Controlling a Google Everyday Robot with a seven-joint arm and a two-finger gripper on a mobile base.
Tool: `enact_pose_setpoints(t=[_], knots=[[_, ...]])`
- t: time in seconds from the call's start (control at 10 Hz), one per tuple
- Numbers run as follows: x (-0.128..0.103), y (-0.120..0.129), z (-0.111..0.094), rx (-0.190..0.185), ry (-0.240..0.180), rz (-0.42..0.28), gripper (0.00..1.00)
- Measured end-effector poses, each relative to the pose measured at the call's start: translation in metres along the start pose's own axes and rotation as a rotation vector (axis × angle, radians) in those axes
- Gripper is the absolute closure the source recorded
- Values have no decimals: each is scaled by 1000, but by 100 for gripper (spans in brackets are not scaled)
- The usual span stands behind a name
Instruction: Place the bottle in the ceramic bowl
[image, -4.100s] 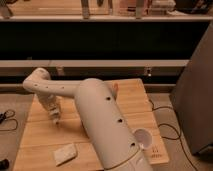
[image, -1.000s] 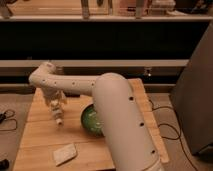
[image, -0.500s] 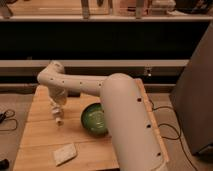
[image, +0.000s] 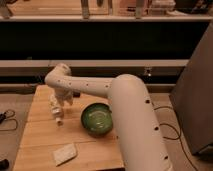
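A: Where is the gripper (image: 54, 107)?

B: Over the left part of the wooden table (image: 37, 137), at the end of the white arm (image: 90, 87), which reaches in from the lower right and bends down at the wrist.

A: And its jaws?

B: They are open. The small whitish bottle lies on the table just to their left, slightly tilted, with its lower end pointing toward the front edge.

A: How does the ceramic bowl (image: 98, 119) lie from the jaws?

B: To their right and a little lower in the view, near but apart from the bottle. It is green and glossy and sits on the table, partly tucked against the arm's thick segment.

A: Anything else near the jaws?

B: A flat pale pad (image: 65, 153) lies on the table below them, toward the front edge, well clear of the bottle.
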Motion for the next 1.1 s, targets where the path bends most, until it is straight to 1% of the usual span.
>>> enact_pose_setpoints(t=[0.1, 0.3, 0.4, 0.5, 0.7, 1.1], knots=[[-1, -1, 1, -1, -2, -5, 20], [0, -16, 6, -1, -2, -18, 20], [0, -29, 9, -1, -3, -28, 20], [1, -34, 10, 1, -4, -30, 20], [3, -32, 11, -3, -1, -34, 20], [1, -37, 15, 0, -4, -58, 20]])
